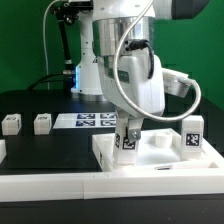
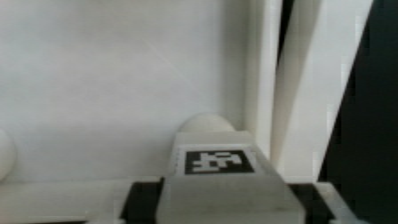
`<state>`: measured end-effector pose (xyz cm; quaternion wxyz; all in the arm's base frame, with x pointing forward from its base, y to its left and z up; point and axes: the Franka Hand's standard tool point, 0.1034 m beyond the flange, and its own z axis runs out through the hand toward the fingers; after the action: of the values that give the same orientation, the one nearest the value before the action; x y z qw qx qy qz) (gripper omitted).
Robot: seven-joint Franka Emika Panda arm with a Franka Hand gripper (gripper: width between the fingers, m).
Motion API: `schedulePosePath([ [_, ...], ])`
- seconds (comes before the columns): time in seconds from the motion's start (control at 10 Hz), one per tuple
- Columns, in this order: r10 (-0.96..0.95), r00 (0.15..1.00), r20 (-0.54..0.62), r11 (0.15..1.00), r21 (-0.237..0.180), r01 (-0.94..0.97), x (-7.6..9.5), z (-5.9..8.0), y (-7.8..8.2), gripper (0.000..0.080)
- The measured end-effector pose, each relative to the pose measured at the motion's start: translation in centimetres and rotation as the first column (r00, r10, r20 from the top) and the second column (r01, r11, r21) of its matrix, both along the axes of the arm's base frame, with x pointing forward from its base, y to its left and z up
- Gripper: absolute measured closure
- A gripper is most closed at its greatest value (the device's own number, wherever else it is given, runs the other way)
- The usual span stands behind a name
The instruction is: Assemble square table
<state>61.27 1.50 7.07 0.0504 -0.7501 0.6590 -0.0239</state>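
The square table's white slab (image 1: pixel 160 166) lies on the black worktop at the front, towards the exterior view's right. My gripper (image 1: pixel 128 128) hangs over the slab's near-left part, shut on a white tagged leg post (image 1: pixel 128 143) held upright with its lower end at the slab. In the wrist view the leg post (image 2: pixel 217 150) fills the gap between my gripper's (image 2: pixel 217 198) dark fingers (image 2: pixel 143 203), tag facing the camera, above the slab's white surface (image 2: pixel 107 90). A second leg post (image 1: pixel 193 137) stands upright on the slab's right side.
Two loose leg posts (image 1: pixel 11 124) (image 1: pixel 42 122) lie on the worktop at the exterior view's left. The marker board (image 1: pixel 85 121) lies flat behind the slab. The robot's base (image 1: pixel 95 70) stands at the back. A raised white strip (image 2: pixel 311 80) runs beside the held leg.
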Motion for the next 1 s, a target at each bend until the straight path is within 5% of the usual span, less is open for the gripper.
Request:
schedulePosePath([
  [0.3, -0.017, 1.000, 0.001, 1.000, 0.009, 0.017, 0.01, 0.00, 0.04, 0.0504],
  [0.4, 0.070, 0.998, 0.005, 0.998, 0.001, -0.070, 0.07, 0.06, -0.15, 0.0301],
  [0.5, 0.122, 0.992, 0.007, 0.993, -0.005, -0.122, 0.11, 0.09, -0.31, 0.0301],
  [0.6, 0.253, 0.968, 0.010, 0.967, -0.022, -0.252, 0.11, 0.08, -0.52, 0.0178],
  [1.0, 0.614, 0.789, 0.002, 0.788, -0.060, -0.613, 0.00, 0.06, -0.66, 0.0151],
])
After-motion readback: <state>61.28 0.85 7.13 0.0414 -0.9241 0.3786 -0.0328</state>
